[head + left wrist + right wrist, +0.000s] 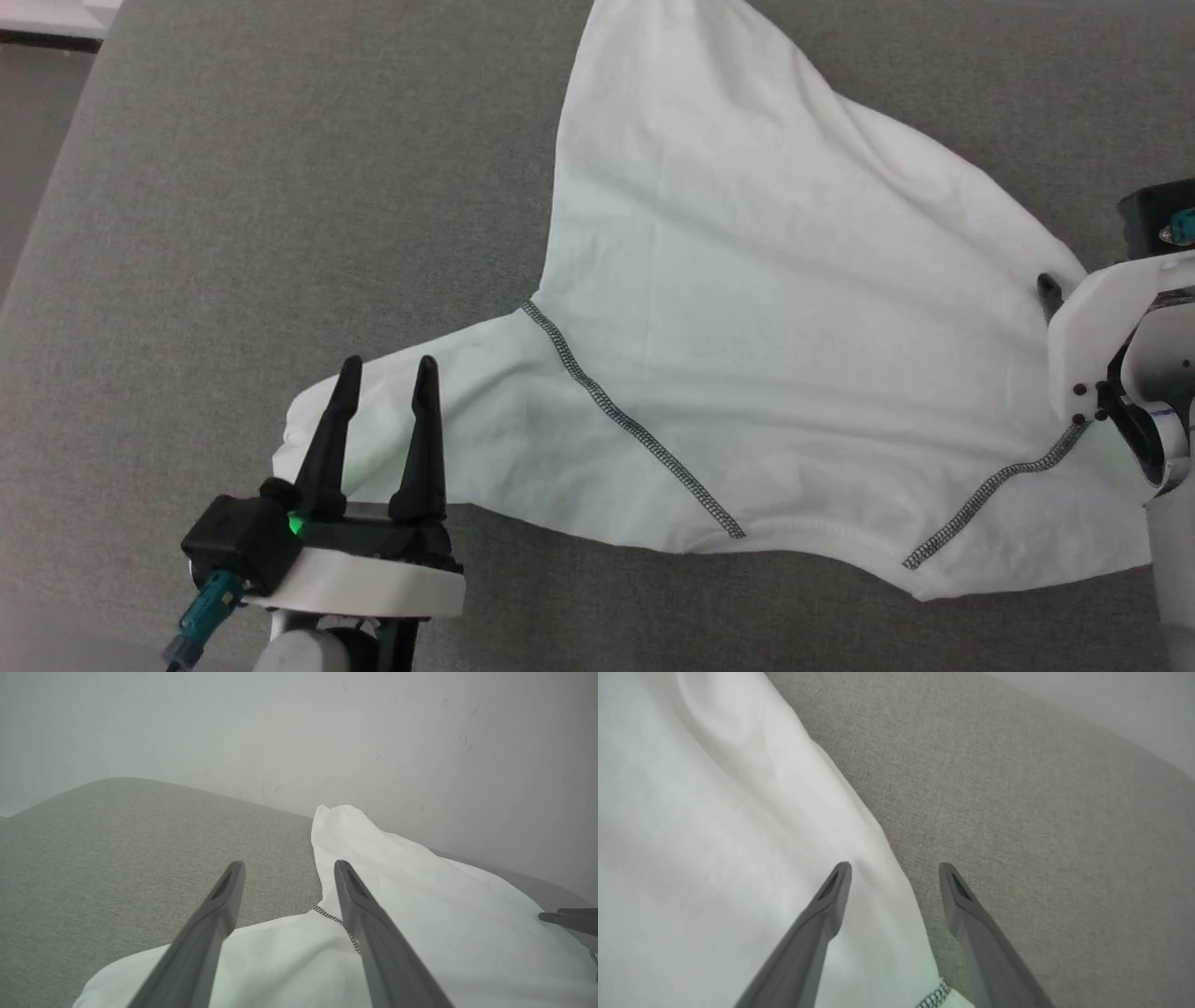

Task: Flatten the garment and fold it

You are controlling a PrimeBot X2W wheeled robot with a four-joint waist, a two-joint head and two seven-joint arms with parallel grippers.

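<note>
The garment (747, 308), a thin white top with dark zigzag seams, lies spread across the grey-green surface, one part running to the far edge. My left gripper (387, 373) hovers open over the garment's left sleeve end, fingers apart with nothing between them. In the left wrist view the garment (420, 905) lies under the open left gripper (287, 870). My right gripper, mostly hidden by its white housing (1102, 336), sits at the garment's right edge. In the right wrist view the right gripper (895, 870) stands open astride the garment (714, 835) edge, holding nothing.
The grey-green fabric surface (233, 233) stretches to the left of the garment, with its left edge and a strip of floor (23, 140) at the far left. A pale wall (299, 732) rises behind the surface in the left wrist view.
</note>
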